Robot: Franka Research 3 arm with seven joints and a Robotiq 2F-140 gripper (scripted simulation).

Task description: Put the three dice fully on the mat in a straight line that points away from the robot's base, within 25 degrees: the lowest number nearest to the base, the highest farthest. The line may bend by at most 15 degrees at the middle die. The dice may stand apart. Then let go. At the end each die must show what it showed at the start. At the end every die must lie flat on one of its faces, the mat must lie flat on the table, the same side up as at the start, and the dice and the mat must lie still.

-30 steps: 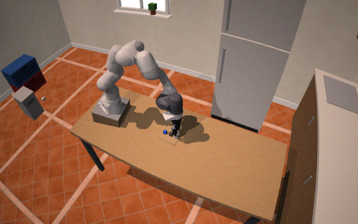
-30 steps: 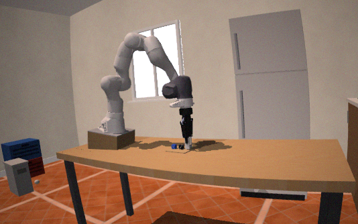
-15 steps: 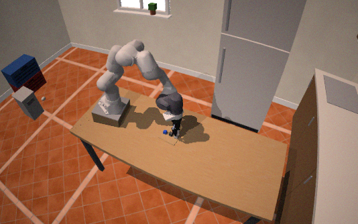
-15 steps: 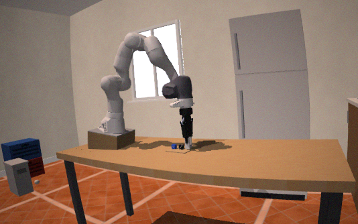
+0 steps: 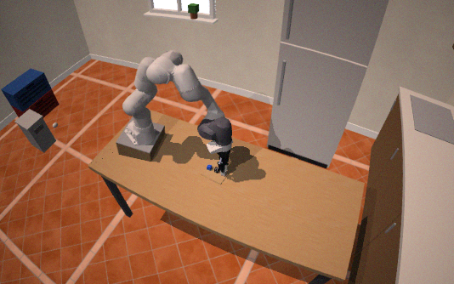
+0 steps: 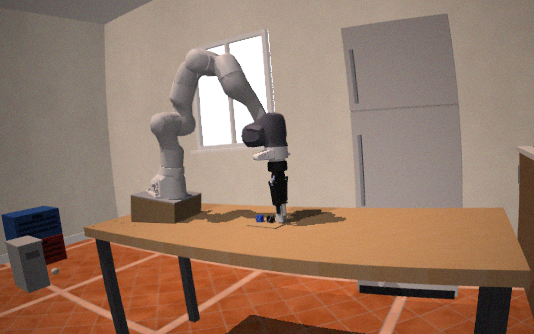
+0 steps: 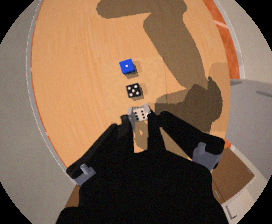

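My gripper (image 5: 223,171) (image 6: 281,217) (image 7: 139,110) points straight down at the mat and is shut on a pale grey die (image 7: 139,113), held at or just above the surface. A black die (image 5: 216,169) (image 6: 270,219) (image 7: 134,90) lies just beyond it toward the base. A blue die (image 5: 208,167) (image 6: 259,218) (image 7: 127,66) lies beyond that, nearest the base. In the wrist view the three dice stand roughly in one line. The thin wood-coloured mat (image 5: 213,177) (image 6: 264,226) lies flat under them, showing only as a faint outline.
The robot base block (image 5: 140,144) (image 6: 165,206) stands at the table's left end. The long wooden table (image 5: 281,217) (image 6: 371,240) stretches right. A fridge (image 5: 320,76) stands behind it and a counter (image 5: 430,178) at the right.
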